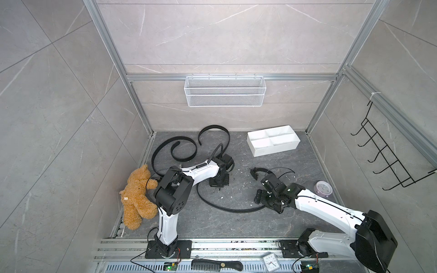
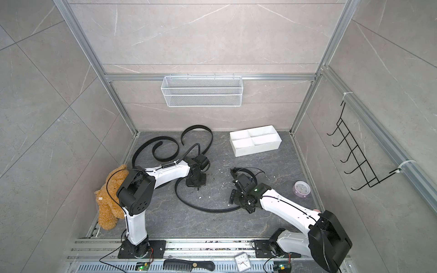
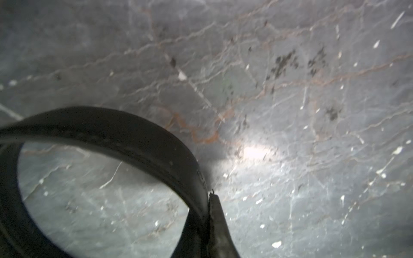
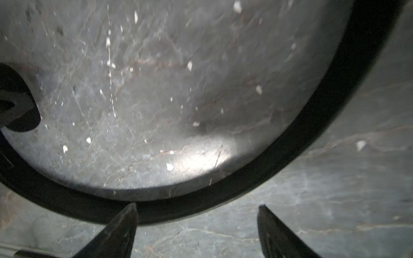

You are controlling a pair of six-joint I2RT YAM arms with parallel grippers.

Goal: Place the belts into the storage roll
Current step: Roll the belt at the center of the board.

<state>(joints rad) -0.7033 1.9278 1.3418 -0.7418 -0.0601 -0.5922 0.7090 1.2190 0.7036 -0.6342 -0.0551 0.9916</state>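
The near belt [image 1: 233, 210], seemingly limp and light, curled on the bench [image 1: 236, 227] well apart from the storage roll [image 1: 274, 149], is pinched in the clenched left end effector [image 1: 219, 187] while the right end effector [image 4: 197, 206] gapes beside its curve; likely best gripped across its width, near an end
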